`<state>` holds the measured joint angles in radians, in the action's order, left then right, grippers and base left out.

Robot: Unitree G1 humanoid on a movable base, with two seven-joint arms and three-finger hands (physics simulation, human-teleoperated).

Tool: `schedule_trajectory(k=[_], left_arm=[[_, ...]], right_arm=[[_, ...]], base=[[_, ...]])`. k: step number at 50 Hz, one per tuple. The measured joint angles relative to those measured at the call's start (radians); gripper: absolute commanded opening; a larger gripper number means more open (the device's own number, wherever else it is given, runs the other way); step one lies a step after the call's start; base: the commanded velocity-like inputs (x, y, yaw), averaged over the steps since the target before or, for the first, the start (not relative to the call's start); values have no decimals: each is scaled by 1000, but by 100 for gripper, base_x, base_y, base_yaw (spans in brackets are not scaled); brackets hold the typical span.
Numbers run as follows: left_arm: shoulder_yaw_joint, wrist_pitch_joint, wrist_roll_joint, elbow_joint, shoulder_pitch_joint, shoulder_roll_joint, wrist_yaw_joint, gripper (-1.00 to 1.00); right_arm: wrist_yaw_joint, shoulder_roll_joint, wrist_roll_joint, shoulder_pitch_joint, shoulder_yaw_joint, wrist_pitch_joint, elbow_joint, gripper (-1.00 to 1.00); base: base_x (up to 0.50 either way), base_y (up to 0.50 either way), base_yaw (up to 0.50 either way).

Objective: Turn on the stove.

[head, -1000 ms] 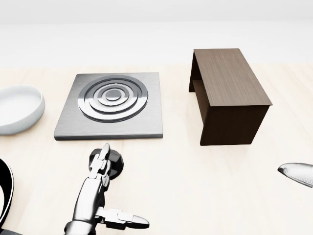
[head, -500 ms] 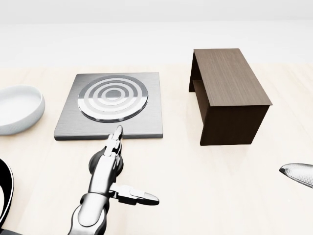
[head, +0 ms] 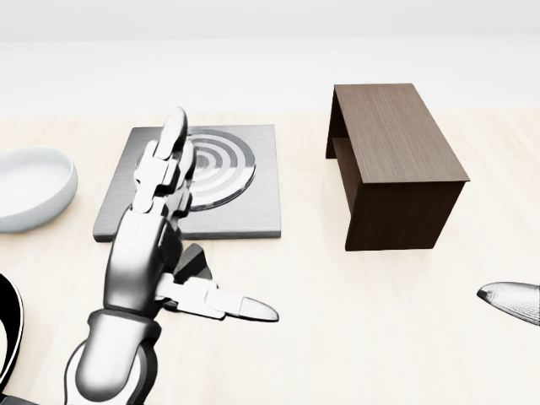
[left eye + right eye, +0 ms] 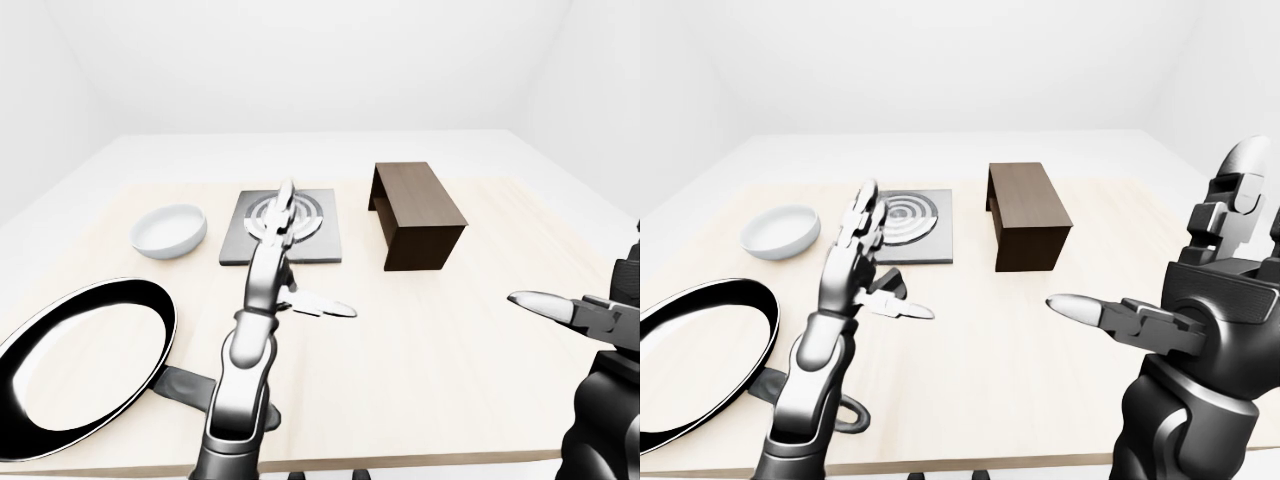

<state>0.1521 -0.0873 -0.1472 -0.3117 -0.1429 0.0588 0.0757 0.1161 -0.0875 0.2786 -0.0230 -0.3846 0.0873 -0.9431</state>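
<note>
Both hands are spread, gripping nothing: your left hand (image 3: 156, 211) hovers above the knob (image 3: 192, 263) beside the stove (image 3: 253, 198). Whether it's on, you cannot tell.

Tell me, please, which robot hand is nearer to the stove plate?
The left robot hand: its open fingers reach over the stove plate in the head view. The right robot hand stays far off at the right-eye view's right edge.

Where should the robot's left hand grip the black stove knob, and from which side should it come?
Grip the black round stove knob across its rim, coming straight down from above. It sits low on the pale table just below the steel stove plate, mostly hidden behind the open left hand.
</note>
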Motion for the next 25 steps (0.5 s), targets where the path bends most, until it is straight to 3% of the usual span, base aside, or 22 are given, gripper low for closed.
schedule_trajectory(k=[25], left_arm=[[-115, 0, 123, -215, 66, -48, -46, 100]], right_arm=[[-3, 3, -1, -4, 6, 0, -7, 100]], base=[[0, 0, 0]])
